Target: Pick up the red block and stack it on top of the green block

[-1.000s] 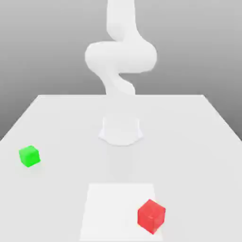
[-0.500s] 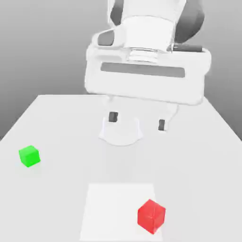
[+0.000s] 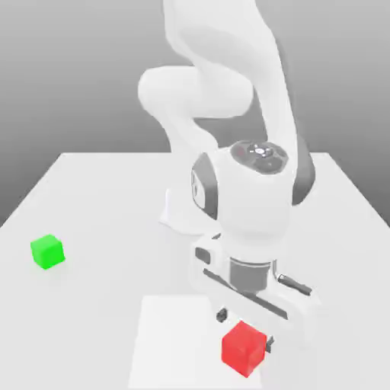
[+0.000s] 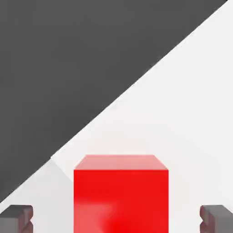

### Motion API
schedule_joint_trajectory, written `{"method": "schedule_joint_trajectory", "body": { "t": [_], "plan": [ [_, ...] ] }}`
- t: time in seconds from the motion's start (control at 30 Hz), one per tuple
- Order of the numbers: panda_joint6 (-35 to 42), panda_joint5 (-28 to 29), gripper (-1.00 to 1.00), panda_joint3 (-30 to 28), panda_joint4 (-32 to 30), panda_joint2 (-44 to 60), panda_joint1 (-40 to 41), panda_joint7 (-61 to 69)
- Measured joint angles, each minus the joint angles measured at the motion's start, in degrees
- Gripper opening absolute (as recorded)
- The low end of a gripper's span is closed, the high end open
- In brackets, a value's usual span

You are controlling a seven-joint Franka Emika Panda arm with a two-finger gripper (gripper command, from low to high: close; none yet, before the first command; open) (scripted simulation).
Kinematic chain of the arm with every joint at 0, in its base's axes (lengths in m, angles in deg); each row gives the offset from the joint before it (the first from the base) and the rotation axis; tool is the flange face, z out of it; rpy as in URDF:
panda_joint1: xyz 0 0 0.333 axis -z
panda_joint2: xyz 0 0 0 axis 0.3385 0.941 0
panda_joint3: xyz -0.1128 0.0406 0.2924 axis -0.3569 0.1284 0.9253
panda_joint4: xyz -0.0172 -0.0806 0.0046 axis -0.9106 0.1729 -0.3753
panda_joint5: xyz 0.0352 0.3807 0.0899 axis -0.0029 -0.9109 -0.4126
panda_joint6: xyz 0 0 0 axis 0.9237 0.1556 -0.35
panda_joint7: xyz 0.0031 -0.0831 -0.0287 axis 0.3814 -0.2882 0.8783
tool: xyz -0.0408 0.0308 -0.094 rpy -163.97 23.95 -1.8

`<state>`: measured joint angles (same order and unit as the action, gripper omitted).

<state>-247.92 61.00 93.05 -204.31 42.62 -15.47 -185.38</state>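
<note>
The red block (image 3: 244, 348) lies on the white table near its front edge, on a paler square patch. My gripper (image 3: 245, 329) hangs low right over it and stands open, one dark fingertip (image 3: 222, 314) on each side of the cube. In the hand view the red block (image 4: 121, 195) sits between the two fingertips (image 4: 17, 217) with a gap on either side, so nothing is gripped. The green block (image 3: 47, 250) rests alone on the table at the exterior view's left, well apart from the arm.
The arm's white base (image 3: 183, 212) stands at the middle of the table (image 3: 107, 198), behind the gripper. The paler square patch (image 3: 171, 343) marks the table's front. In the hand view the table's edge runs diagonally against dark ground.
The hand has come down from high above the table's middle to the front, ending over the red block with its fingers astride it. Both blocks have stayed put.
</note>
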Motion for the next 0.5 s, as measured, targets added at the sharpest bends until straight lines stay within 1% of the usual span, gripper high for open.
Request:
{"method": "schedule_joint_trajectory", "body": {
  "t": [0.23,0.4,0.5],
  "plan": [
    [-0.12,-0.04,-1.00,0.02,-0.02,-0.04,0.01,0.02],
    [7.15,-6.65,-1.00,3.94,-1.65,-9.14,2.72,4.87],
    [8.52,-7.54,-1.00,-0.25,-3.81,-12.47,6.73,3.54]
  ]
}}
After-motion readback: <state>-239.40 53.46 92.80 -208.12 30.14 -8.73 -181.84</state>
